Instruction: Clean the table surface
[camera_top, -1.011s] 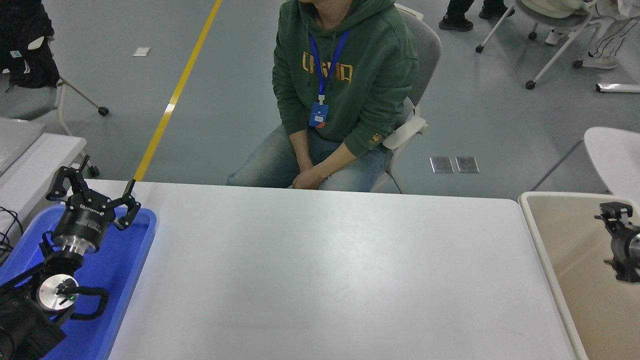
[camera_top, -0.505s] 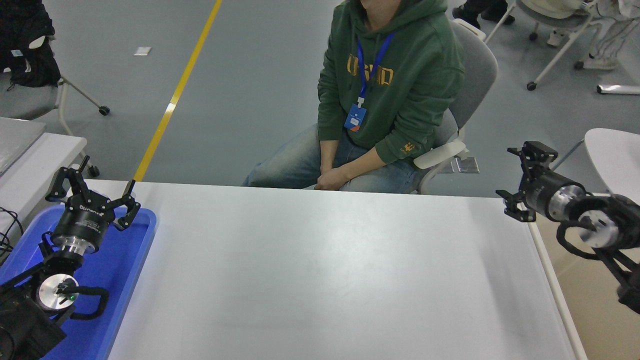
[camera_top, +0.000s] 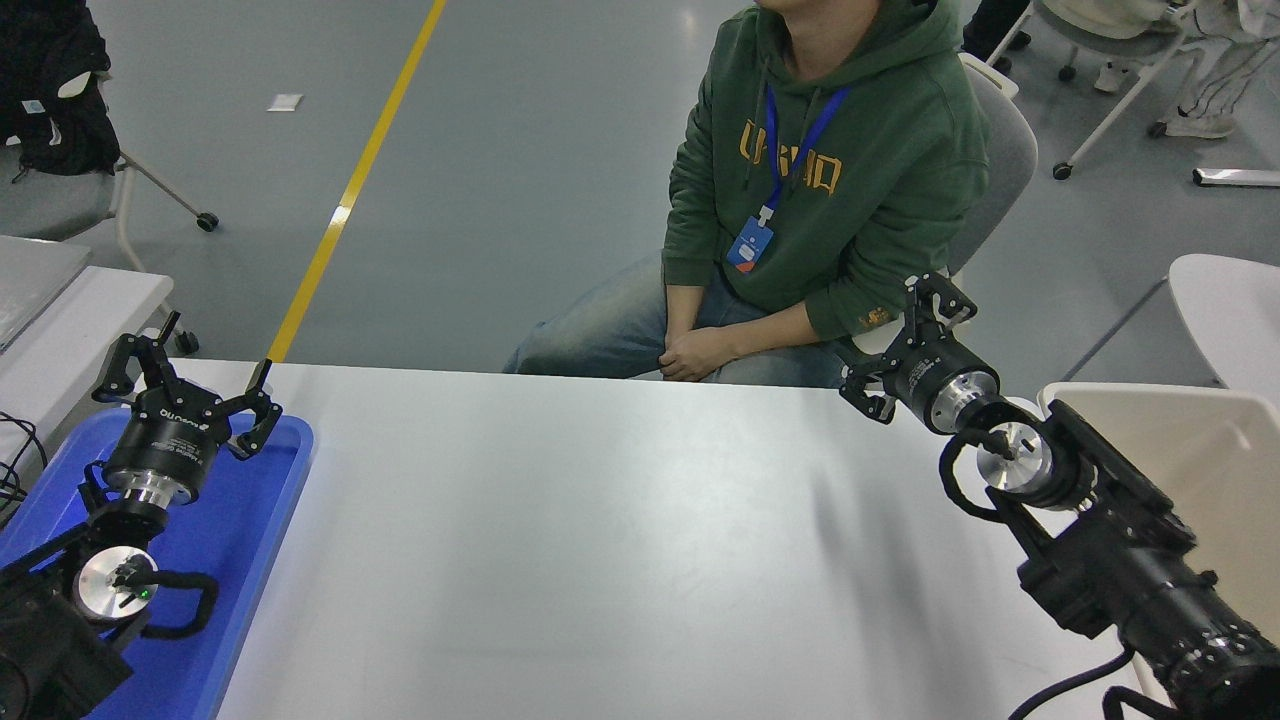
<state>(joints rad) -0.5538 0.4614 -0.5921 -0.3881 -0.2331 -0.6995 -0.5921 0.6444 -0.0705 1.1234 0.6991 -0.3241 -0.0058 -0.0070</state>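
the large, smooth white rectangular table surface (camera_top: 600, 560) filled the middle of the head view, running from the blue plastic tray (camera_top: 270, 560) at its left end to the beige rectangular bin (camera_top: 1215, 440) at its right end. the left black gripper (camera_top: 185, 375) sat parked at the lower left, above the far part of the blue tray, its fingers (camera_top: 262, 410) spread wide with nothing between them. the right black arm (camera_top: 1110, 560) reached in from the lower right corner, crossing in front of the near-left part of the beige bin and slanting up and leftward over the table's far right corner. its gripper, the right black gripper (camera_top: 905, 335), hung above the table's far edge, pointing away from the camera toward the seated person; its jaws stood apart and held nothing. a soft shadow of the arm lay on the white surface to the left of it. a person in a green hooded sweatshirt (camera_top: 840, 190) and blue jeans sat on a grey chair (camera_top: 1005, 170) beyond the far edge, hands (camera_top: 695, 355) clasped between the knees, just left of the right gripper.
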